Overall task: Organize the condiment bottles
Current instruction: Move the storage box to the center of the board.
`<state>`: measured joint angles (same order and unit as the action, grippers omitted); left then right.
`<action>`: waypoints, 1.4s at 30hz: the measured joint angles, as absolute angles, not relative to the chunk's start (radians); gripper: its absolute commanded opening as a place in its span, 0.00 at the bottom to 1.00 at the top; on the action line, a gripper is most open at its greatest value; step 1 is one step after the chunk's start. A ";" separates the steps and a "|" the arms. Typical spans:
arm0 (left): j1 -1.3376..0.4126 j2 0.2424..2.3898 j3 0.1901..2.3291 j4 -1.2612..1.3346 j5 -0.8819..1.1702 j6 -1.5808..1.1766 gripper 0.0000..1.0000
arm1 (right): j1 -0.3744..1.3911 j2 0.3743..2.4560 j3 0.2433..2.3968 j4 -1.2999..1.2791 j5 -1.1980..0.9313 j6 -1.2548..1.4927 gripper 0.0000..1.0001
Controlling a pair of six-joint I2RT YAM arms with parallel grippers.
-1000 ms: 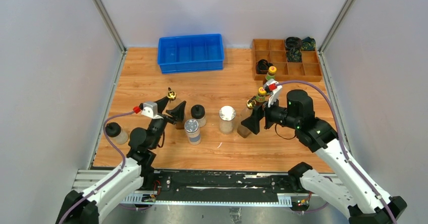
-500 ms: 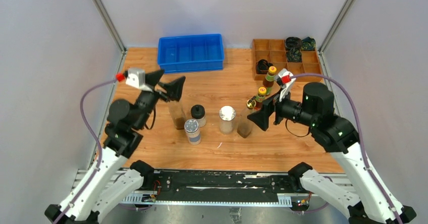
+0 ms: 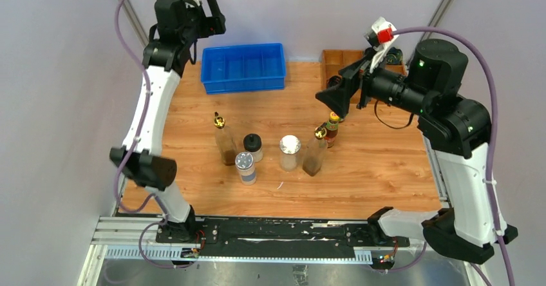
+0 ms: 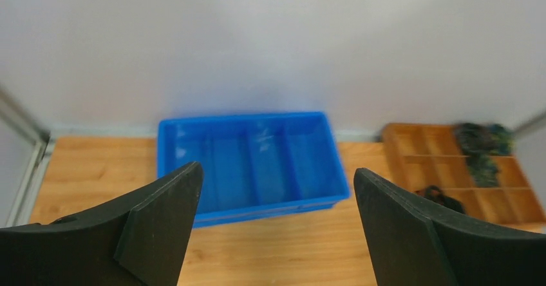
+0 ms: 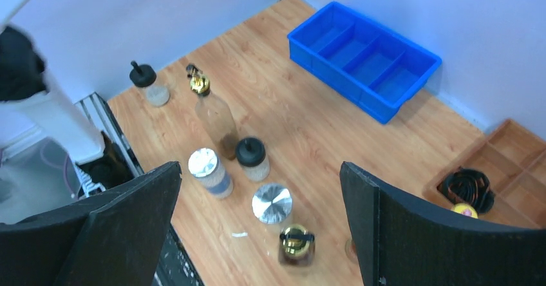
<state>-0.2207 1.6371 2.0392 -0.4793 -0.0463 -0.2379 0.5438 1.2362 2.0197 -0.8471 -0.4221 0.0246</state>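
Observation:
Six condiment bottles stand mid-table: a gold-spouted cruet [image 3: 225,141], a black-capped jar [image 3: 252,147], two silver-lidded shakers [image 3: 245,168] [image 3: 290,152], a second cruet [image 3: 315,154] and a yellow-capped sauce bottle [image 3: 332,128]. The right wrist view also shows another black-capped jar [image 5: 149,85] at the table's left and a yellow cap [image 5: 465,210] by the wooden tray. My left gripper [image 3: 216,15] [image 4: 277,176] is open and empty, raised high in front of the blue bin. My right gripper [image 3: 341,89] [image 5: 259,170] is open and empty, high above the bottles.
The blue divided bin [image 3: 243,67] [image 4: 251,157] sits at the back centre. A wooden compartment tray [image 3: 399,86] [image 5: 508,157] with dark coiled items stands at the back right. The left arm's elbow [image 3: 143,167] hangs over the table's left edge. Grey walls enclose three sides.
Both arms have risen from the bottle row. The left gripper swung up and back toward the wall; the right gripper lifted up away from the right cruet. The bottles stayed put.

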 measured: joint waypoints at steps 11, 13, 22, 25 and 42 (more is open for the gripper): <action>-0.099 2.090 2.171 -0.636 -0.058 -0.299 0.89 | 0.544 0.966 1.752 -0.960 -0.419 -0.012 1.00; -0.101 2.127 2.160 -0.636 -0.082 -0.308 0.89 | 0.544 0.925 1.710 -0.972 -0.418 -0.012 1.00; -0.115 2.210 2.214 -0.640 -0.273 -0.316 0.94 | 0.544 0.823 1.599 -1.008 -0.406 -0.013 1.00; -0.113 2.224 2.223 -0.640 -0.315 -0.334 0.93 | 0.544 0.803 1.571 -1.014 -0.398 -0.014 1.00; -0.097 2.279 2.052 -0.576 -0.297 -0.405 0.86 | 0.544 0.745 1.470 -1.013 -0.394 -0.014 1.00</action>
